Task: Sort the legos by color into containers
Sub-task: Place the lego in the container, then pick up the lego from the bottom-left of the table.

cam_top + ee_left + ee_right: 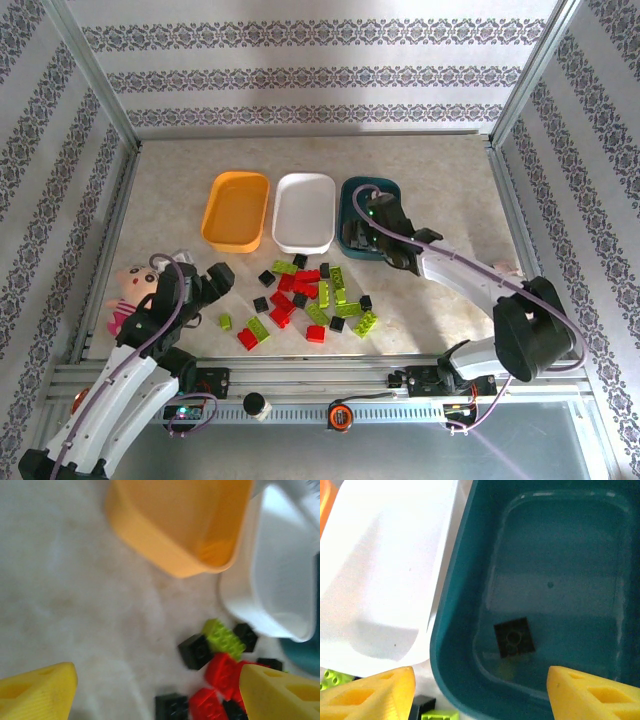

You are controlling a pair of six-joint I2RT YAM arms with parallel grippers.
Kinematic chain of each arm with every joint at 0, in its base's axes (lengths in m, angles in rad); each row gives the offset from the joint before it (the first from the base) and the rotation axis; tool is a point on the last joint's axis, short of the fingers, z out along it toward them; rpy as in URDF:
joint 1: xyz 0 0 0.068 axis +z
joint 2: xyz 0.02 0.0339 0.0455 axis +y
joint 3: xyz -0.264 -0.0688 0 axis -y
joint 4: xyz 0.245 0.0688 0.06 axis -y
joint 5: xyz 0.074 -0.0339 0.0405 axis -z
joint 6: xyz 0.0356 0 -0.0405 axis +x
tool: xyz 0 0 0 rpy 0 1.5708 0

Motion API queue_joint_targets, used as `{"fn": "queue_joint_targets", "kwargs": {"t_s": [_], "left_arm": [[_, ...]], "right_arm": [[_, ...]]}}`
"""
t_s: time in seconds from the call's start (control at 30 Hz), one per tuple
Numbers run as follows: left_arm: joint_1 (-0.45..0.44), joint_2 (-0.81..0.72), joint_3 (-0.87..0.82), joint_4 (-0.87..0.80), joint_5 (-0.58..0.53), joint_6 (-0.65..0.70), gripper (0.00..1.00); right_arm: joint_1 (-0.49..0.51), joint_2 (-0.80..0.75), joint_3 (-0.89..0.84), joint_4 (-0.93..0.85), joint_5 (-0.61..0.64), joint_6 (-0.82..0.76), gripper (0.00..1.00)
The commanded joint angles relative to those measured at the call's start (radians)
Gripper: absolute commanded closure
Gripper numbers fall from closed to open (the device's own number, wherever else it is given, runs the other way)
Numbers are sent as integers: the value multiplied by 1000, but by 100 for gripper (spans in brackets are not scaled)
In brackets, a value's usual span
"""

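Observation:
Several red, lime green and black legos (310, 295) lie in a loose pile on the table in front of the trays. Behind them stand the orange-yellow tray (235, 210), the white tray (304, 212) and the dark teal tray (385, 190). My right gripper (362, 238) (481, 682) hangs open over the teal tray's (470, 580) near end. One black brick (515, 637) lies loose on that tray's floor below the fingers. My left gripper (208, 285) (157, 692) is open and holds nothing, left of the pile. Ahead of it lie a black brick (196, 651), a green brick (225, 637) and a red brick (222, 670).
A pink-and-cream doll (130, 290) lies at the table's left edge, close beside the left arm. Metal frame rails and patterned walls enclose the table. Bare tabletop lies left of the orange-yellow tray (185, 525) and right of the pile. The white tray (385, 580) touches the teal one.

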Motion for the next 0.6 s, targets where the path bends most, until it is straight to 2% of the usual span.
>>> {"fn": "queue_joint_targets", "kwargs": {"t_s": [0.0, 0.13, 0.33, 0.57], "left_arm": [[-14, 26, -16, -131, 35, -51, 19], [-29, 76, -12, -171, 52, -54, 23], [-107, 136, -30, -244, 43, -78, 38], [-175, 239, -86, -151, 51, -90, 45]], "right_arm": [[3, -39, -71, 45, -16, 33, 30], [-8, -83, -106, 46, -21, 36, 30], [-41, -130, -143, 58, -32, 39, 30], [-77, -159, -174, 75, -58, 47, 30]]}}
